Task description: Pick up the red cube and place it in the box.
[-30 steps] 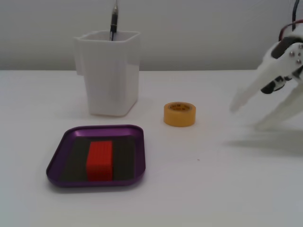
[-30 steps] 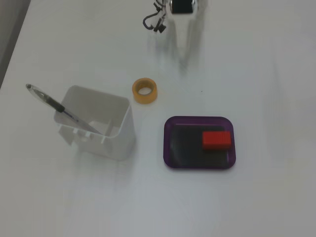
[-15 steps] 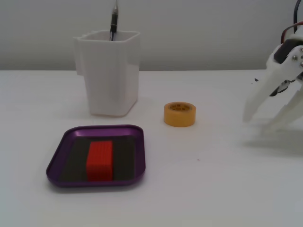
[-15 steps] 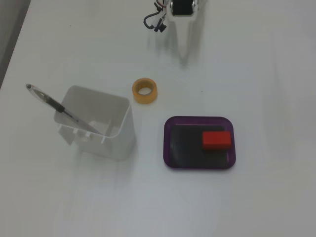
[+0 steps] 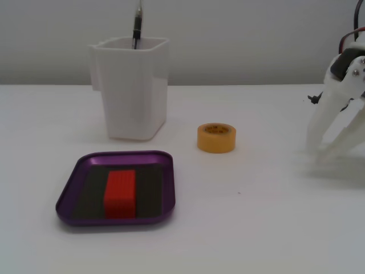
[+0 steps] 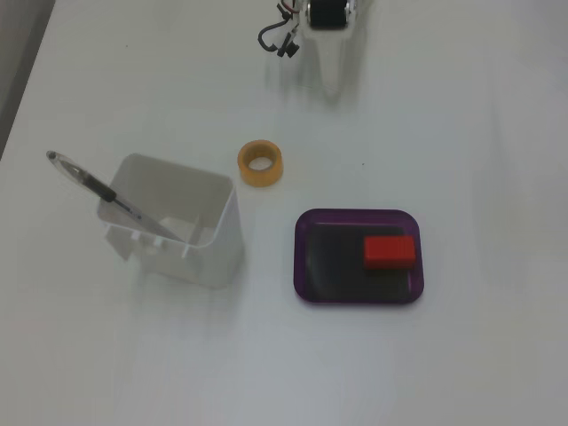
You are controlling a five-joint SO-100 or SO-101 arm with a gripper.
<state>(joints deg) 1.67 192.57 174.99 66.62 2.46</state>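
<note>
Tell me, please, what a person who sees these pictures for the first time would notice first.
Most likely the red cube, which lies inside the purple box at the near left of that fixed view and is the brightest colour on the white table. Next come the yellow tape roll near the middle and the tall white container behind the box, with a pen standing in it. The white gripper is closed at the right edge, away from everything.

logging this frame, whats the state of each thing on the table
red cube: lying flat inside the box, not held
box: flat on the table, holding the cube
white container: upright, open top, a pen leaning inside
yellow tape roll: flat on the table, hole up, clear of the rest
gripper: closed, empty, fingertips low by the table, away from the box
</note>
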